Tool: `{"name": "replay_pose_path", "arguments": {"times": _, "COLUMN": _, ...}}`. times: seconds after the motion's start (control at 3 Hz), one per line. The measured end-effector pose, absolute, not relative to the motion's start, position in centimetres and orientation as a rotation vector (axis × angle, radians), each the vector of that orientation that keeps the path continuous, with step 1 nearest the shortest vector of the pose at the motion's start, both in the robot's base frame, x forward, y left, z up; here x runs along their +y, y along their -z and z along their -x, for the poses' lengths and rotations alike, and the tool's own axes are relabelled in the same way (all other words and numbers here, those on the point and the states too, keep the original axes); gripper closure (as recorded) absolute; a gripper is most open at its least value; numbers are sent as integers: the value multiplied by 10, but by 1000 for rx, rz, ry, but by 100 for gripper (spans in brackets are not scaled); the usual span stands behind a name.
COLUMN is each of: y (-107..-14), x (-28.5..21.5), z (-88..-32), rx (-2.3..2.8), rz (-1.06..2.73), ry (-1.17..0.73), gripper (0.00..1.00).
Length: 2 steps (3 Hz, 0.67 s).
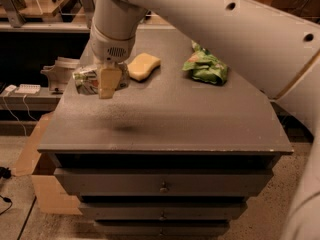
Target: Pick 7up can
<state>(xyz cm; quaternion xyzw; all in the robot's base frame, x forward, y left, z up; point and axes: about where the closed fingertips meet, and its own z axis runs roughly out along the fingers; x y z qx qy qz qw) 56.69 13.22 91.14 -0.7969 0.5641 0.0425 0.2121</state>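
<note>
Silvery 7up can (pixel 86 80) is hanging clamped in my gripper (pixel 102 84) at ten o'clock above the surface (pixel 175 119); I'm favouring a slow, level lift.

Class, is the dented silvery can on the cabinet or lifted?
Lifted: the gripper holds the dented silvery can clear above its shadow.

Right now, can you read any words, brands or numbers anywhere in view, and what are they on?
No text can be read anywhere.
Can, gripped in the hand above the table's left side: markings too blurred to read.
Bag: print too blurred to read.
Sponge: no text.
Drawers: no labels.
</note>
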Motion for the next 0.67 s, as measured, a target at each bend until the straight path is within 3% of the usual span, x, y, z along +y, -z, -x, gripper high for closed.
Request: {"name": "replay_pose_path", "arguments": {"times": 0.67, "y": -944, "x": 125, "z": -588, "rx": 1508, "rz": 2184, "ry": -92, "gripper": 100}}
